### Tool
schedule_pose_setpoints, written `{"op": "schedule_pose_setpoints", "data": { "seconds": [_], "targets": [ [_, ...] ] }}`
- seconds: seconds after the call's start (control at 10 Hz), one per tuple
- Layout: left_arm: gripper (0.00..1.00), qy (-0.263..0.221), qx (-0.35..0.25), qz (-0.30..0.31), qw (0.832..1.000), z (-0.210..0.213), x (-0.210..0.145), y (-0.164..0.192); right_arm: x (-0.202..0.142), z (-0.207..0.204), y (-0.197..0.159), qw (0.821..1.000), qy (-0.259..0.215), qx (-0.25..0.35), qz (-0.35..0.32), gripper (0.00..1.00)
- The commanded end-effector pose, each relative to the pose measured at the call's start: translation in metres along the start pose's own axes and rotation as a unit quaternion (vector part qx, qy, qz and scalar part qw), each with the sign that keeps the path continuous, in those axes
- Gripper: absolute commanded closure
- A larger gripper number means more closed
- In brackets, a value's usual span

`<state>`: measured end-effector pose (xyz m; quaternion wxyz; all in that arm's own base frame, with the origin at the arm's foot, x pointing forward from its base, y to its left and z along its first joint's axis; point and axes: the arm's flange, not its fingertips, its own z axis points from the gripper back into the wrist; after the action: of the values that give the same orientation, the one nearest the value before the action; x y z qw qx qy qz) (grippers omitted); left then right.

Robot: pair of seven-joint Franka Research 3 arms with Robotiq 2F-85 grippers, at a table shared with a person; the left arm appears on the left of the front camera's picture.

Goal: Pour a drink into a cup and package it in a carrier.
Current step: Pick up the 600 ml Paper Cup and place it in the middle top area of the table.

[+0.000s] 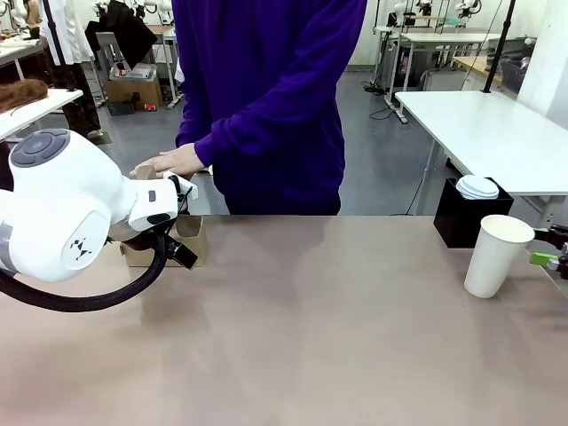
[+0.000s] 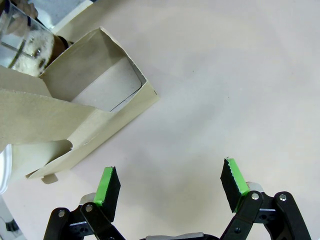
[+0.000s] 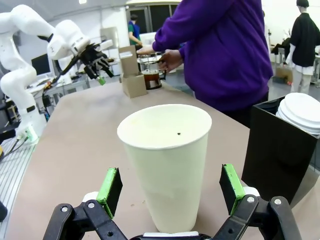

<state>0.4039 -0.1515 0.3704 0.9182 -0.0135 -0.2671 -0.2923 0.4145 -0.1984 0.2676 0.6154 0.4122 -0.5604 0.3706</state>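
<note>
White paper cup [image 3: 167, 160] stands upright on my right side of the table [image 1: 311, 337], near its right edge, empty inside as far as I can see. From the right wrist view my right gripper [image 3: 170, 172] sits level with the cup's lower half, jaws spread wide, one green pad to each side and a clear gap between each pad and the cup wall, so I have hold of nothing. A black box [image 3: 280, 145] with a stack of white lids [image 3: 302, 112] stands just beside the cup, on the far side.

Across the table, on my left, the dark drink [image 3: 150, 77] fills the lower part of a glass pot [image 3: 149, 67], with the person's hand [image 3: 172, 59] at its handle. The brown cardboard carrier [image 2: 85, 105] stands just beside the pot. My left gripper [image 2: 170, 167] hangs tilted down over bare table beside the carrier, fingers fully apart, empty and touching nothing, with the left arm bent in from that side.
</note>
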Motion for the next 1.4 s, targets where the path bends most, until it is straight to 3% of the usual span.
{"op": "schedule_pose_setpoints", "data": {
  "seconds": [0.0,1.1,1.2,1.3],
  "targets": [
    [0.00,0.000,0.000,0.000,1.000,0.000,0.000,0.000,-0.008,-0.014,0.000,1.000,-0.008,-0.019,0.019,0.00],
    [0.00,0.000,0.000,0.000,1.000,0.000,0.000,0.000,-0.036,-0.077,-0.011,1.000,0.000,0.020,0.000,0.00],
    [0.00,0.000,0.000,0.000,1.000,0.000,0.000,0.000,-0.037,-0.077,-0.011,1.000,-0.001,0.025,-0.007,0.20],
    [0.00,0.000,0.000,0.000,1.000,0.000,0.000,0.000,-0.036,-0.069,-0.011,0.999,-0.004,0.032,-0.038,0.20]
  ]
}}
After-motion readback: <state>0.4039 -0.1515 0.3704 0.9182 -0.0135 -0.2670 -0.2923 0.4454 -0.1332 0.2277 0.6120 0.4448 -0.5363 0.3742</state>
